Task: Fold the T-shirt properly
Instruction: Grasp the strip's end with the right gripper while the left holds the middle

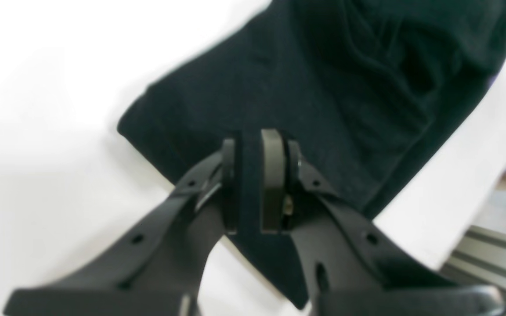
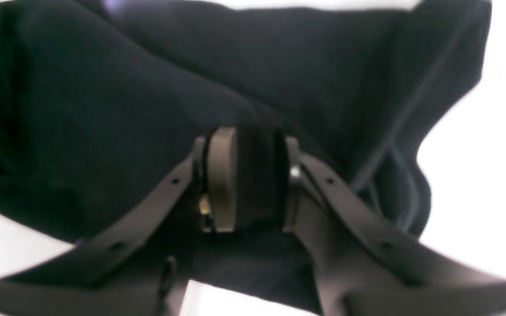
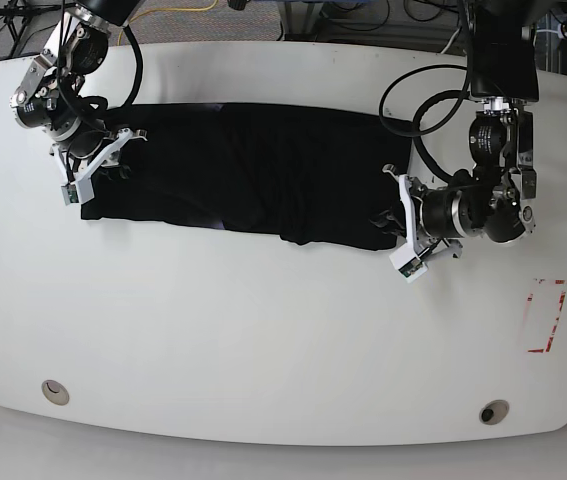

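Left pincer (image 1: 253,184) nearly shut but empty above T-shirt (image 1: 323,87); base shows it.

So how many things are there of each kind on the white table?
T-shirt: 1
End effectors: 2, left end effector and right end effector, both empty above the shirt
Red outline mark: 1
Table holes: 2
Total: 6

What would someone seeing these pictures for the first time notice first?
The black T-shirt stands out first, stretched in a long band across the far half of the white table. Next come the two arms at its ends: the left tool is empty above the shirt's near right corner in the base view, and the right tool is part open and empty above the cloth at the left end.
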`<state>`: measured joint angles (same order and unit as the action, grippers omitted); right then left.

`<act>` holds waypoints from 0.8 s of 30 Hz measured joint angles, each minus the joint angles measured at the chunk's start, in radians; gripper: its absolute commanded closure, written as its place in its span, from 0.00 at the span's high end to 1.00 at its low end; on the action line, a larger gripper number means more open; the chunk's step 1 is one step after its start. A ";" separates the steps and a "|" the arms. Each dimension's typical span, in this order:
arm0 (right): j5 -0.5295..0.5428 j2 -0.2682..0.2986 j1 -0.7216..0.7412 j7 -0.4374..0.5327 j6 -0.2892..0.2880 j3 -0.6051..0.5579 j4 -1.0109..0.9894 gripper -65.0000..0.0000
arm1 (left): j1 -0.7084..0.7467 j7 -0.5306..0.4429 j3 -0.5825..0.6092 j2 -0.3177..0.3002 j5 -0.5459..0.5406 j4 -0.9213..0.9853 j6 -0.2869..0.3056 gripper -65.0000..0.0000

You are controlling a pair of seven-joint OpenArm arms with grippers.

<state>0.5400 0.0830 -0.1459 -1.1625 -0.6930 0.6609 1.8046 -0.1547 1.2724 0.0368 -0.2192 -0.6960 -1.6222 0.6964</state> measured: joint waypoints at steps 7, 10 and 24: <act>0.001 -0.010 0.001 -0.027 0.001 0.005 0.142 0.37 | 0.043 -0.085 0.086 -0.001 0.102 0.023 0.001 0.08; 0.006 -0.016 0.004 -0.028 0.000 0.016 0.145 0.61 | 0.055 -0.127 0.103 0.003 0.117 0.062 0.001 0.08; 0.190 -0.005 0.046 -0.056 0.000 0.249 0.032 0.94 | 0.055 -0.199 0.103 -0.020 0.134 0.208 0.002 0.08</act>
<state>0.7303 0.0784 -0.1001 -1.2190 -0.6926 0.9096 1.8366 -0.0998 1.0737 0.1394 -0.2394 -0.5625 -1.4143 0.6979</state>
